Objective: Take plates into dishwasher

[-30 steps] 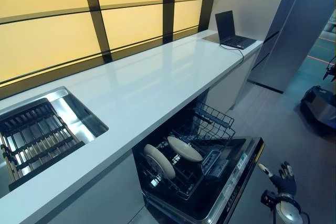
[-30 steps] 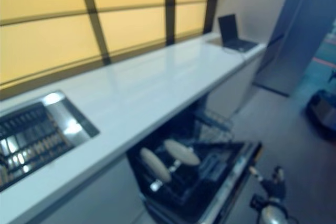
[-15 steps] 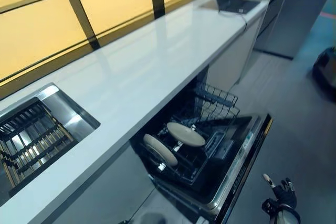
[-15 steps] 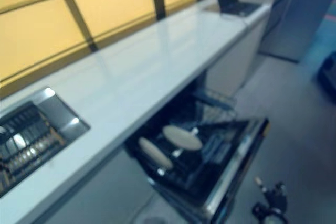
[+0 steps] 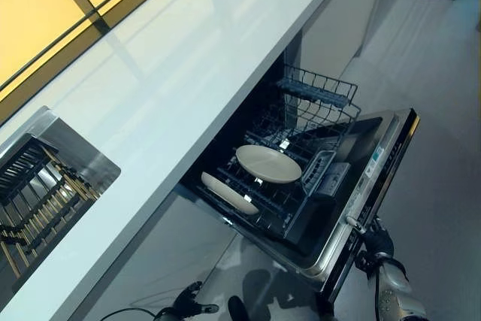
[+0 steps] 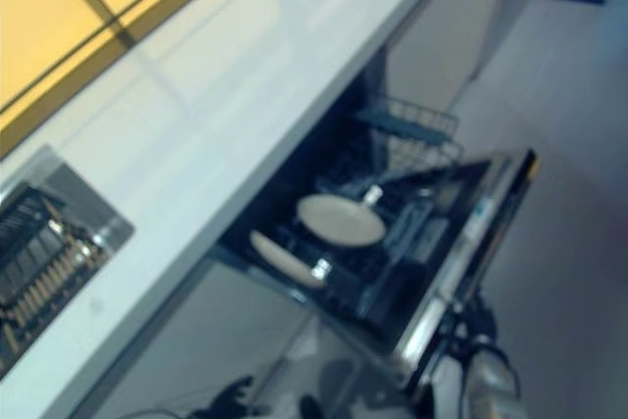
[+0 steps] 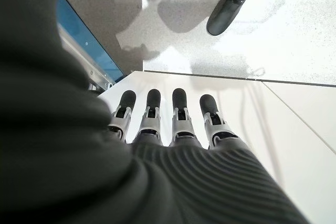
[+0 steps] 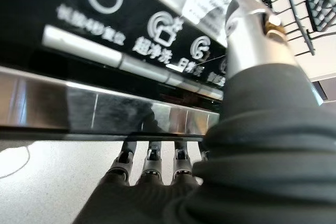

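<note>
Your right hand (image 5: 373,240) is at the front edge of the open dishwasher door (image 5: 366,186). Its fingers (image 8: 152,162) go under the shiny edge and its thumb lies over the top, so it is holding the door. Your left hand (image 5: 186,304) hangs low by the floor, away from the door, fingers straight and empty. Two plates (image 5: 268,164) sit in the dishwasher rack (image 5: 301,122), just behind the door, under the white worktop (image 5: 173,73).

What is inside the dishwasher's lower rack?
Two pale plates, both propped up at a slant, sit in the lower rack; anything deeper under the counter is hidden.
</note>
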